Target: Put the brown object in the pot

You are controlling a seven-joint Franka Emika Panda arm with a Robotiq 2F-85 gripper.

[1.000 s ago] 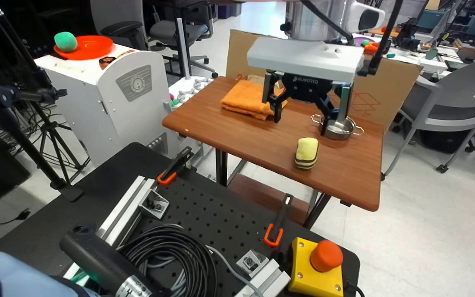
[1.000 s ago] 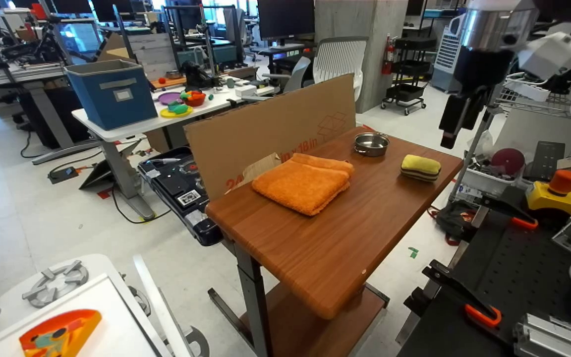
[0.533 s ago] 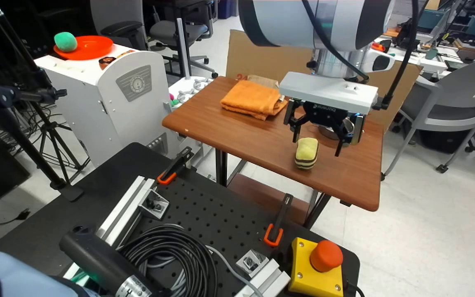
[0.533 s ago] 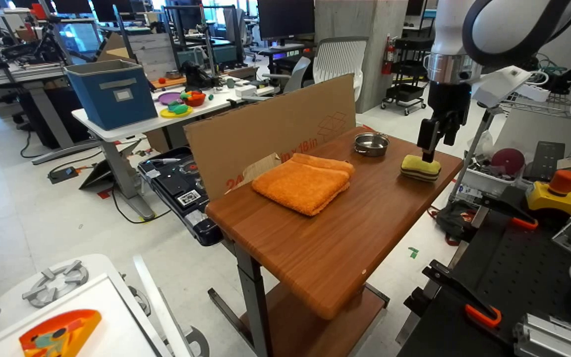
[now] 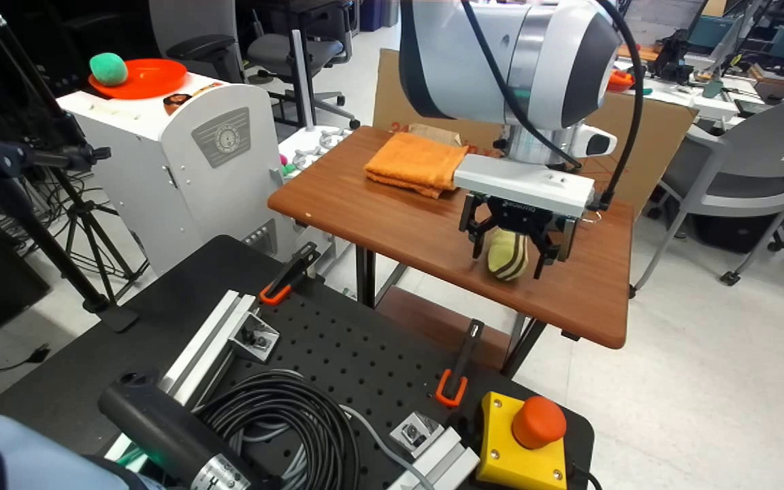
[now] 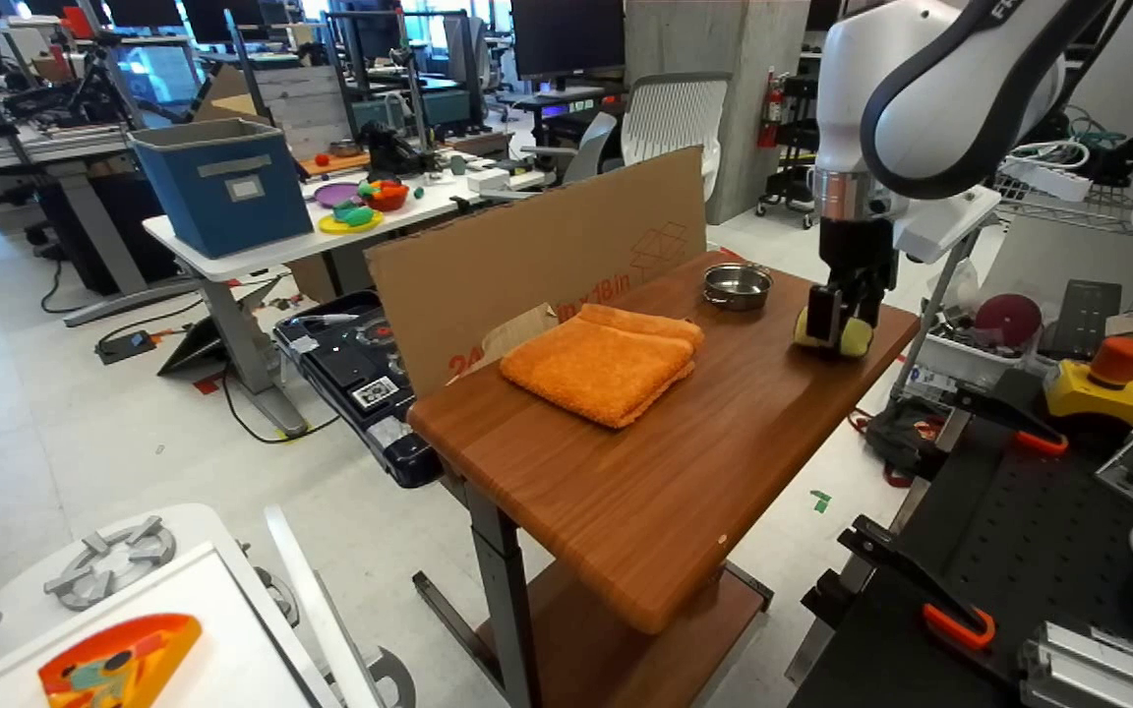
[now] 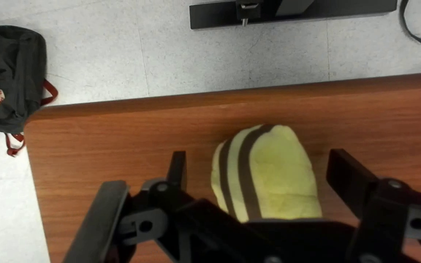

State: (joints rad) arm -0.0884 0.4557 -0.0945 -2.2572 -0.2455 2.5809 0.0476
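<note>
So, in an exterior view, cardboard sheet point(image 6: 527, 265) stands along the far edge of the wood-grain tabletop point(image 6: 616, 501); folded orange towel point(image 6: 606, 364) lies in front of it. Next rightward: shiny two-handled metal pot point(image 6: 737, 298), upright, near that far edge. Then yellow-green plush lump point(image 6: 858, 339) with brown stripes, on the tabletop, apart from the pot. Robotiq gripper point(image 7: 258, 160) is at the lump, spread wide, fingers point(image 7: 177, 168) either side; wrist view shows a gap on both sides. Far right, off the tabletop: emergency-stop box point(image 6: 1096, 397).
</note>
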